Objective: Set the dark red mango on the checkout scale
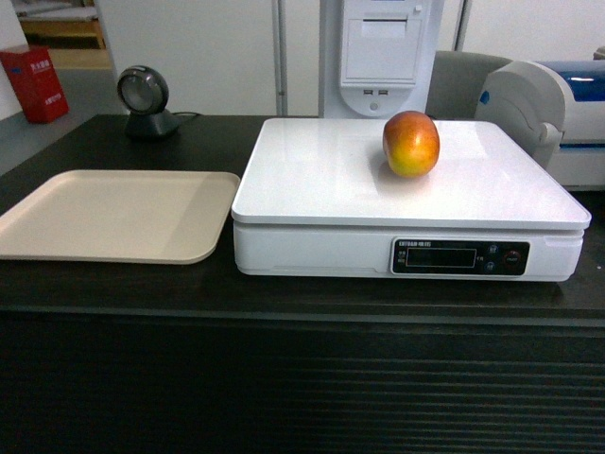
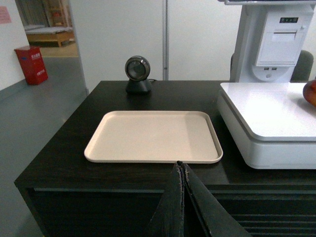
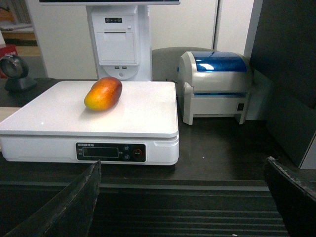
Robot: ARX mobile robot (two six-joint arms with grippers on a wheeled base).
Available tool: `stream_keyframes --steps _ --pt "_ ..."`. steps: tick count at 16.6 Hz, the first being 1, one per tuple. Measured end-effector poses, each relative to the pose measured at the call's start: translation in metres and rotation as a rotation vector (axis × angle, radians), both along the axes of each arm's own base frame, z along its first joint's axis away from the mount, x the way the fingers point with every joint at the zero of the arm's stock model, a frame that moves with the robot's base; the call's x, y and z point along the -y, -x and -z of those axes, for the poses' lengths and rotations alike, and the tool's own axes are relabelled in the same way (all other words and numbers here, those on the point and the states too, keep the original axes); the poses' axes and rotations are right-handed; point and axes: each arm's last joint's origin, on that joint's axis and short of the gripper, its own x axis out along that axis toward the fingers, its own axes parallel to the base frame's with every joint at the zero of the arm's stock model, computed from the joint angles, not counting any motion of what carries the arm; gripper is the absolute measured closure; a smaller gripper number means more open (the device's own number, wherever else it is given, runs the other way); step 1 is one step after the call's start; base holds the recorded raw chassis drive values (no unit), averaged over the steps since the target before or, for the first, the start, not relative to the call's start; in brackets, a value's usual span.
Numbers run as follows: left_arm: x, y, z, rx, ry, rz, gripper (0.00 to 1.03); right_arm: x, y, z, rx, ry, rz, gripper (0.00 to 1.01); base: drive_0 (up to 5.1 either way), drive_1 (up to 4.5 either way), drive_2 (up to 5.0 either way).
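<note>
Mango [image 1: 411, 144]: resting on scale [image 1: 321, 175], toward 1 o'clock.
Left pincer [image 2: 183, 170]: closed, empty.
Right pincer [image 3: 182, 197]: wide, empty.
Risk: round fruit could roll if bench [image 1: 123, 284] gets bumped.

- scale [image 1: 312, 180] platform: open surface at 9 o'clock of the dark red mango [image 1: 411, 143]; the fruit occupies the middle part.
- beige tray [image 1: 113, 213]: flat, nothing on it, just beside the scale at 9 o'clock.
- obstacles: round scanner [image 1: 144, 99] at 11 o'clock, label printer [image 3: 217, 86] at 3 o'clock, receipt terminal [image 1: 381, 52] at 12 o'clock.
</note>
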Motion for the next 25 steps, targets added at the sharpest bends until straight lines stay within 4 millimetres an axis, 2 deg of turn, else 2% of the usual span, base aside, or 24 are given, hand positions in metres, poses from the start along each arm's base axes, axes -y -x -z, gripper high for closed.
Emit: stream_keyframes --steps 7,8,9,15,17,24,25 --pt "0.000 0.007 0.001 -0.006 0.000 0.000 1.01 0.000 0.000 0.000 0.000 0.000 0.000 0.03 0.0 0.00 0.0" --pt "0.000 0.013 0.008 -0.063 0.000 0.002 1.01 0.000 0.000 0.000 0.000 0.000 0.000 0.03 0.0 0.00 0.0" --pt "0.000 0.017 0.003 -0.003 0.000 0.000 1.01 0.000 0.000 0.000 0.000 0.000 0.000 0.03 0.0 0.00 0.0" --pt "0.000 0.017 0.004 -0.017 0.000 0.000 1.01 0.000 0.000 0.000 0.000 0.000 0.000 0.03 0.0 0.00 0.0" --pt "0.000 0.017 0.004 -0.017 0.000 0.000 0.86 0.000 0.000 0.000 0.000 0.000 0.000 0.03 0.0 0.00 0.0" --pt "0.000 0.017 0.004 -0.017 0.000 0.000 0.05 0.000 0.000 0.000 0.000 0.000 0.000 0.03 0.0 0.00 0.0" --pt "0.000 0.017 0.004 -0.017 -0.002 0.000 0.03 0.000 0.000 0.000 0.000 0.000 0.000 0.03 0.0 0.00 0.0"
